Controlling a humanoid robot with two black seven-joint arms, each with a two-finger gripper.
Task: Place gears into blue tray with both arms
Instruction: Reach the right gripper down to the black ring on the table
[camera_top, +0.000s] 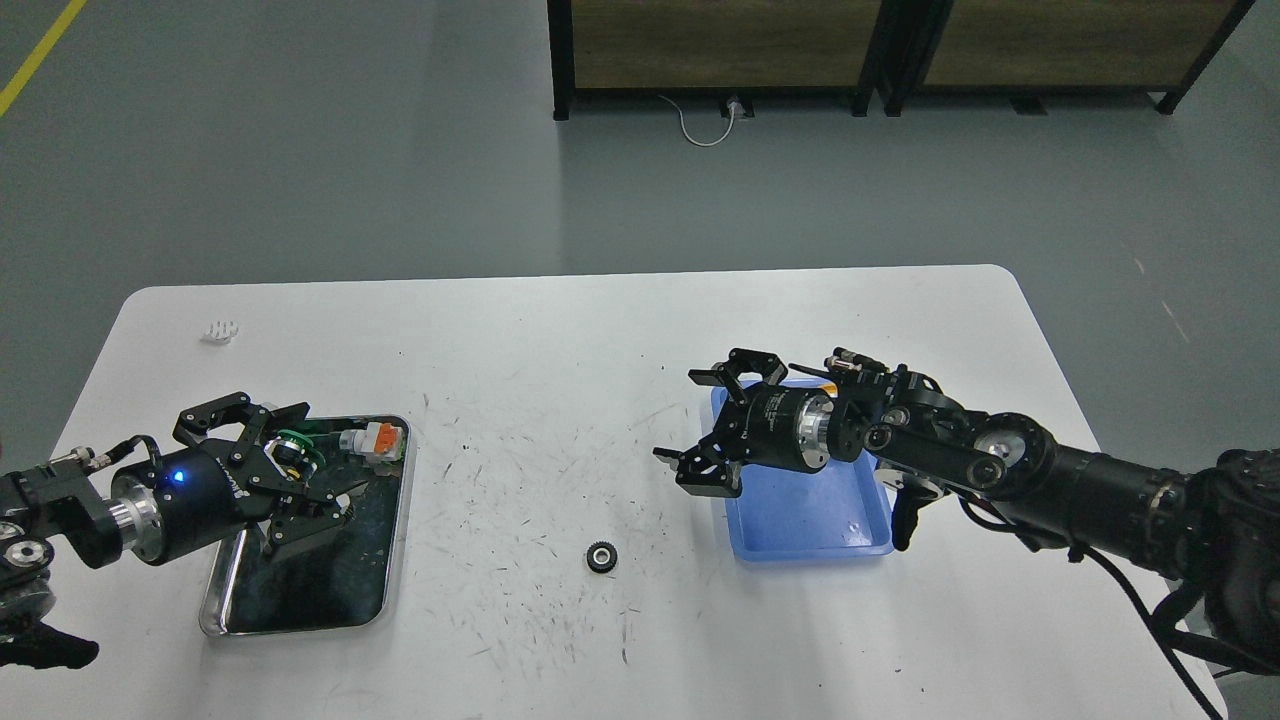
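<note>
One small black gear (600, 556) lies flat on the white table (560, 340), between the two trays. The blue tray (800, 520) sits right of centre, its far half covered by my right arm. My right gripper (692, 428) hangs open past the tray's left rim, up and to the right of the gear, with nothing between its fingers. My left gripper (300, 465), with a blue light on its body, is open over the far part of the steel tray (300, 625) and holds nothing.
A green-capped push button (292, 445) and a white and orange part (372, 438) lie at the steel tray's far end. A small white piece (217, 331) rests near the table's far left corner. Dark wooden furniture stands beyond the table.
</note>
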